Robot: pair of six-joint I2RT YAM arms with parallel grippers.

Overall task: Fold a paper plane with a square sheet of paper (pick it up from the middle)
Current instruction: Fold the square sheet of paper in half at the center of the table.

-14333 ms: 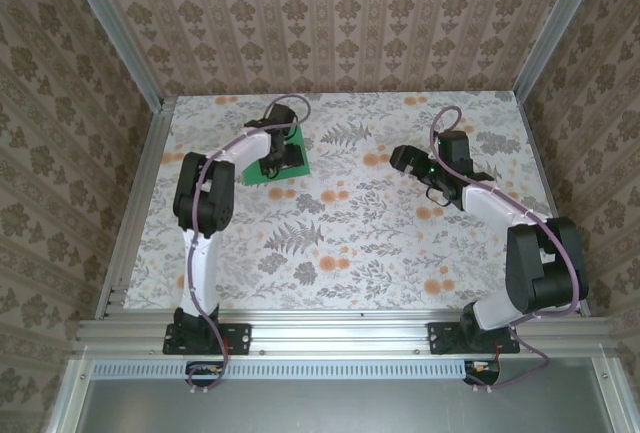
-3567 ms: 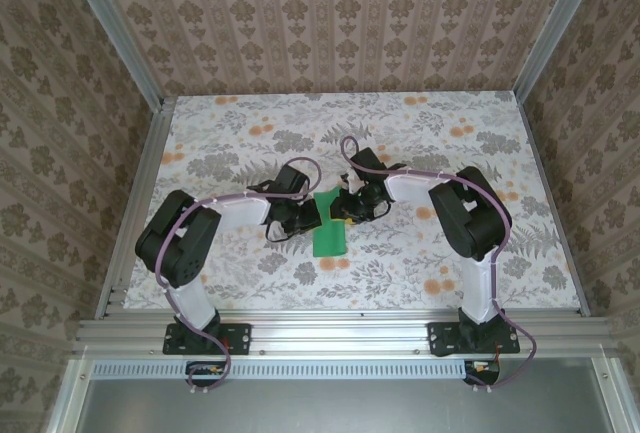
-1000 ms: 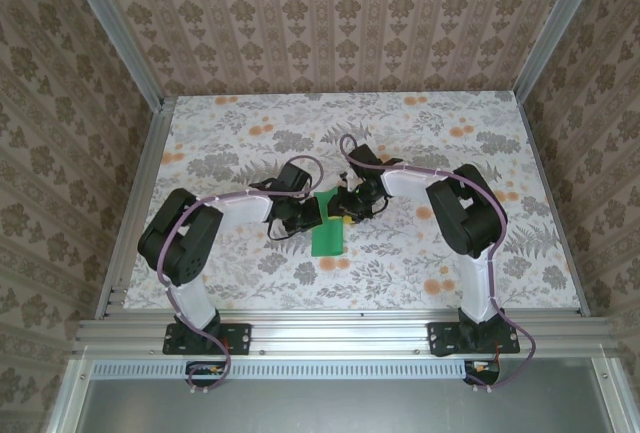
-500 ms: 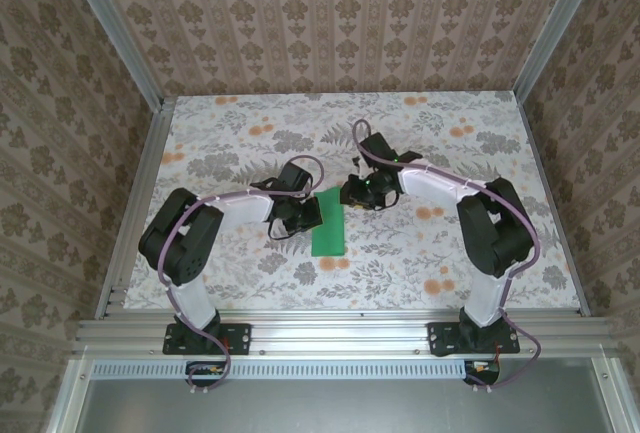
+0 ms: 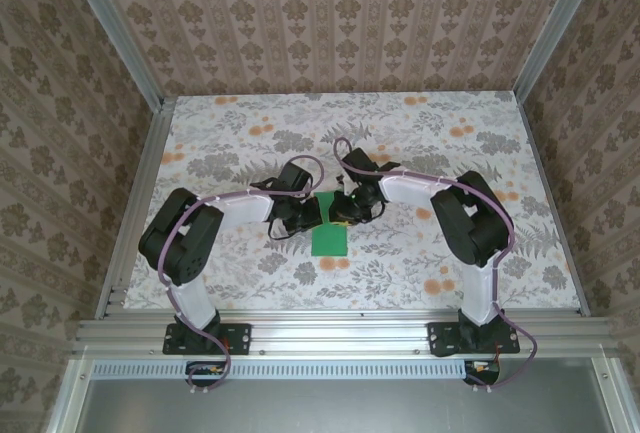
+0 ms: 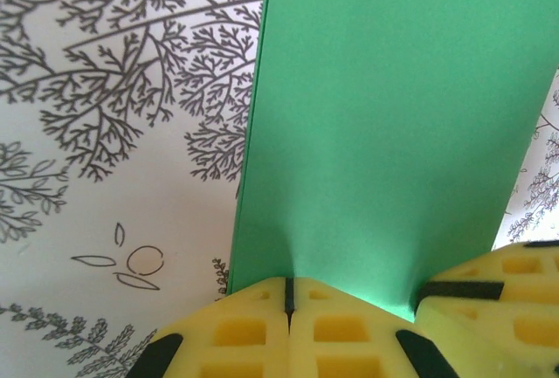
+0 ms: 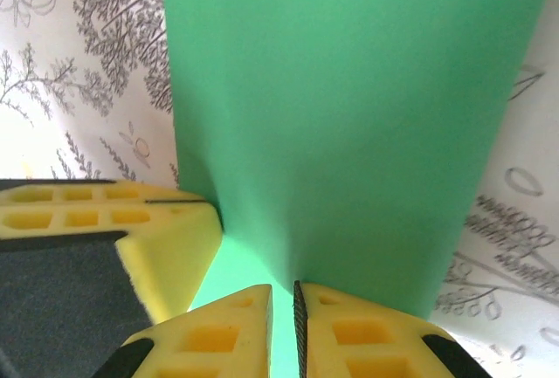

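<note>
The left gripper [image 6: 288, 289] pinches the green paper [image 6: 393, 134] and the right gripper is closing on it.

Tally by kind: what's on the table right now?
paper: 1
arm: 2 (left arm, right arm)
Total: 3

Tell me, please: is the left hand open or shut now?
Shut: the left hand pinches the green paper; its two yellow fingers meet at a thin seam on the paper's edge.
</note>
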